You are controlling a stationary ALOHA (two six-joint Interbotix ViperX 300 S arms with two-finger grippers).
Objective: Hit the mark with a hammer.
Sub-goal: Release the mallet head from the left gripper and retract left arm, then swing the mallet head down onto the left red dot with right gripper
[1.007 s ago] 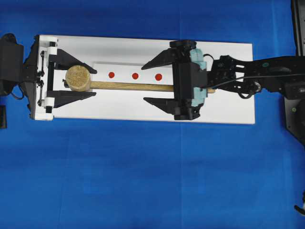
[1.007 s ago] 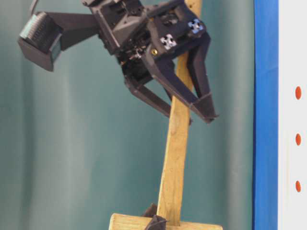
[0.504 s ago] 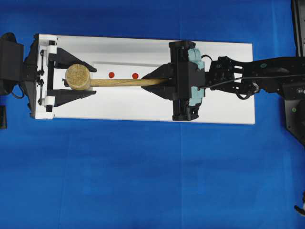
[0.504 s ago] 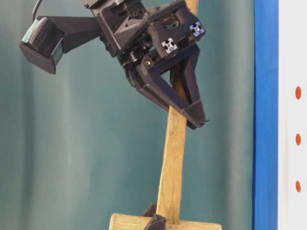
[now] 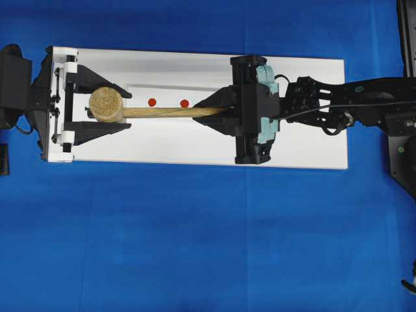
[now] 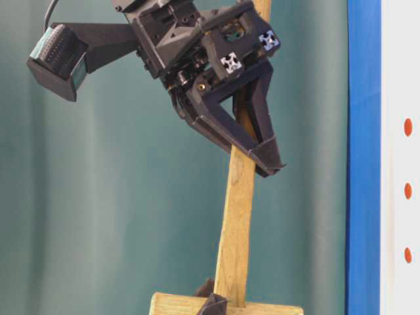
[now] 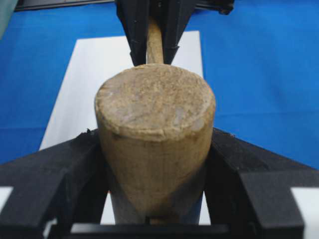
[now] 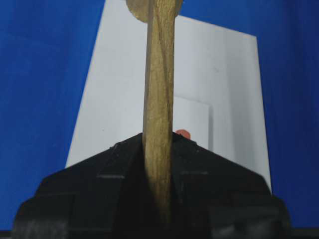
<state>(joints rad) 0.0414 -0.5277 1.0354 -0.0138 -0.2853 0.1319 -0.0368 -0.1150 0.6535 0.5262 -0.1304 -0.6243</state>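
The wooden hammer is held in the air above the white board, level with it, with its head (image 5: 106, 104) at the left and its handle (image 5: 169, 112) running right. My left gripper (image 5: 129, 112) is shut on the head, a finger pressed against each side (image 7: 75, 164). My right gripper (image 5: 208, 112) is shut on the handle (image 8: 158, 99). Two smaller red dots (image 5: 151, 102) show on the white strip. The mark is hidden under my right gripper in the overhead view. It shows in the table-level view (image 6: 407, 126) but is hidden in the right wrist view (image 8: 183, 133).
The white board (image 5: 312, 130) lies on a blue cloth (image 5: 195, 247). The white strip (image 5: 169, 91) with the dots lies along the board's middle, just behind the handle. Both arms reach in from the board's two short ends.
A second ago my right gripper was open around the handle; it has shut on it. In the last half second nothing has moved. The left gripper has kept its hold.
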